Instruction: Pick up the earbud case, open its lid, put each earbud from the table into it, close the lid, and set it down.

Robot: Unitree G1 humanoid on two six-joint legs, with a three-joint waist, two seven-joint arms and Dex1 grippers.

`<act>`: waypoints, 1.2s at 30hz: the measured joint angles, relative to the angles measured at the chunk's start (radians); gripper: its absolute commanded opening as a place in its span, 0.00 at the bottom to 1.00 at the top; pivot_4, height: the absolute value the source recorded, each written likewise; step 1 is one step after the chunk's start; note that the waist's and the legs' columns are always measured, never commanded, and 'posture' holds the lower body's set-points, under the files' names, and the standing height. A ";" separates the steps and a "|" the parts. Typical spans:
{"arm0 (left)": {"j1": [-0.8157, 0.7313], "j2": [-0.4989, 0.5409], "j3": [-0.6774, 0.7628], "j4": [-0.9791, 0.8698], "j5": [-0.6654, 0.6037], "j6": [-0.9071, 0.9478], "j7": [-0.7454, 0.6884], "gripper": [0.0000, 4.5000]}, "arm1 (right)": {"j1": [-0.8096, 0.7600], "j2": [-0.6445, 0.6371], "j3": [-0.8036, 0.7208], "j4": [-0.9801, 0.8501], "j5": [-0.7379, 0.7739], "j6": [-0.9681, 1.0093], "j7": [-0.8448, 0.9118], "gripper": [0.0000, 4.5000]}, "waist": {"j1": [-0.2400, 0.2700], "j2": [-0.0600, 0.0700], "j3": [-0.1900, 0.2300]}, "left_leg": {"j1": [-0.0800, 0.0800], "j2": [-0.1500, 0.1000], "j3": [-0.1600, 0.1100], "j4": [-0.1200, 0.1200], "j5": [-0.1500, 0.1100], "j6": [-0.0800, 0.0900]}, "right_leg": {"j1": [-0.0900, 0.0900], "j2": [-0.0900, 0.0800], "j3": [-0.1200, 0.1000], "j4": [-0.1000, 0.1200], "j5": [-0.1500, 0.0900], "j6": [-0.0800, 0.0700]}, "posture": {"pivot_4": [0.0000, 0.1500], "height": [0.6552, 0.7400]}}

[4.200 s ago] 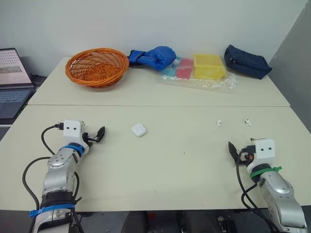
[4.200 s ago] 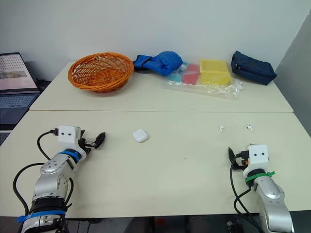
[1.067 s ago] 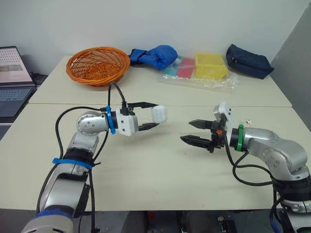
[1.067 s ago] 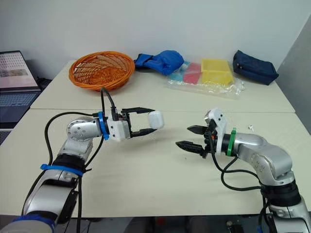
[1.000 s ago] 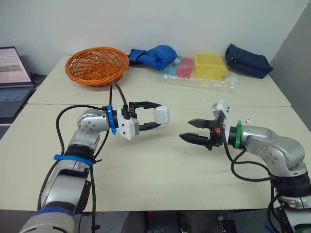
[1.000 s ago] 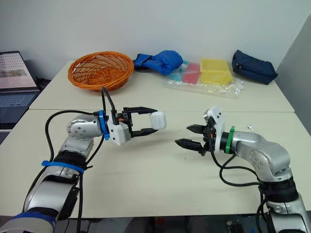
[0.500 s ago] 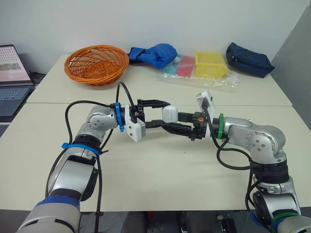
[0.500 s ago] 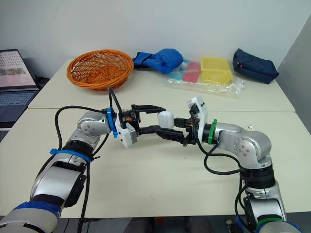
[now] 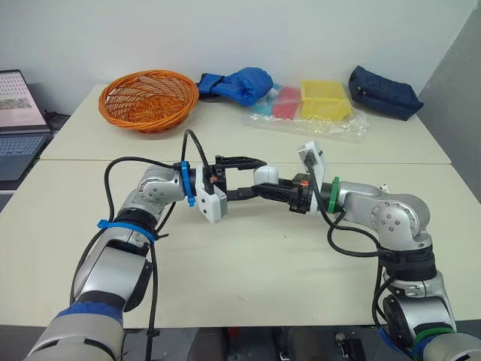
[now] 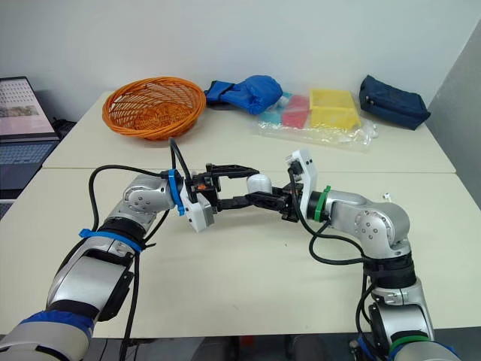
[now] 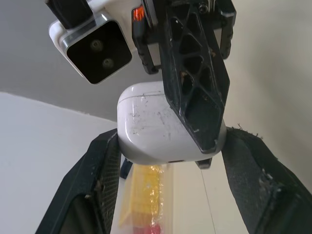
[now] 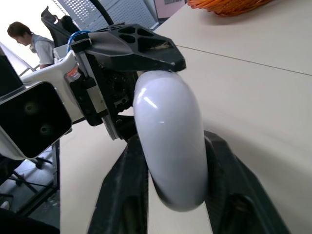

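The 2 head eyes looked forward and down over the tabletop (image 9: 248, 263); each wrist camera sat close against the earbud case (image 11: 161, 122), facing the other

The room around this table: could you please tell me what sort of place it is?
Probably an office or lab: two pale tables pushed together, an open laptop beside them, a white wall behind.

an office-like lab room: pale desks (image 9: 248, 278) pushed together, an open laptop (image 9: 16, 124) beyond the left edge, a bare white wall (image 9: 225, 34).
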 measured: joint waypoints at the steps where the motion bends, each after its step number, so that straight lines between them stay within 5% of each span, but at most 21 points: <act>1: 0.000 0.001 -0.003 0.002 0.000 0.000 0.004 0.60 | 0.000 0.000 0.002 0.000 -0.002 -0.002 0.000 0.20 | 0.000 0.000 0.000 | 0.000 0.000 0.000 0.000 0.000 0.000 | 0.000 0.000 0.000 0.000 0.000 0.000 | 1.00 1.00; 6: 0.000 0.015 -0.013 0.002 0.001 0.001 0.017 0.60 | 0.000 0.014 0.007 0.012 -0.010 -0.018 0.000 0.20 | 0.000 0.000 0.000 | 0.000 0.000 0.000 0.000 0.000 0.000 | 0.000 0.000 0.000 0.000 0.000 0.000 | 1.00 1.00; 12: 0.023 0.051 -0.070 -0.066 -0.090 0.024 -0.025 1.00 | -0.002 0.027 -0.004 0.053 -0.015 -0.041 -0.006 0.19 | 0.000 0.000 0.000 | 0.000 0.001 0.000 0.000 0.000 0.000 | 0.000 0.000 0.001 0.000 0.000 0.000 | 1.00 1.00; 20: 0.070 0.122 -0.096 -0.209 -0.360 0.232 -0.255 1.00 | -0.002 0.043 -0.024 0.072 -0.039 -0.083 -0.006 0.19 | -0.002 0.000 0.000 | 0.000 0.001 0.000 0.001 0.000 0.000 | 0.000 0.001 0.000 0.000 0.001 -0.001 | 1.00 1.00; 24: 0.060 0.184 -0.077 -0.301 -0.443 0.623 -0.407 1.00 | 0.007 -0.075 0.112 0.058 -0.224 -0.240 0.042 0.19 | -0.005 0.000 0.000 | -0.001 0.000 0.000 0.003 0.000 0.000 | 0.000 0.002 0.000 0.001 -0.002 0.003 | 1.00 1.00; 28: -0.022 0.247 -0.075 -0.405 -0.393 1.015 -0.491 1.00 | 0.019 -0.148 0.235 0.044 -0.385 -0.378 0.091 0.19 | -0.004 0.000 0.000 | -0.002 0.001 -0.002 0.004 0.000 0.000 | -0.001 0.004 0.000 0.001 -0.002 0.004 | 1.00 1.00; 36: -0.185 0.169 -0.117 -0.534 -0.298 1.373 -0.647 1.00 | 0.014 -0.132 0.340 0.046 -0.514 -0.445 0.141 0.19 | -0.002 0.000 0.000 | -0.004 0.001 -0.002 0.009 0.000 0.000 | -0.001 0.004 0.000 0.001 -0.002 0.003 | 1.00 1.00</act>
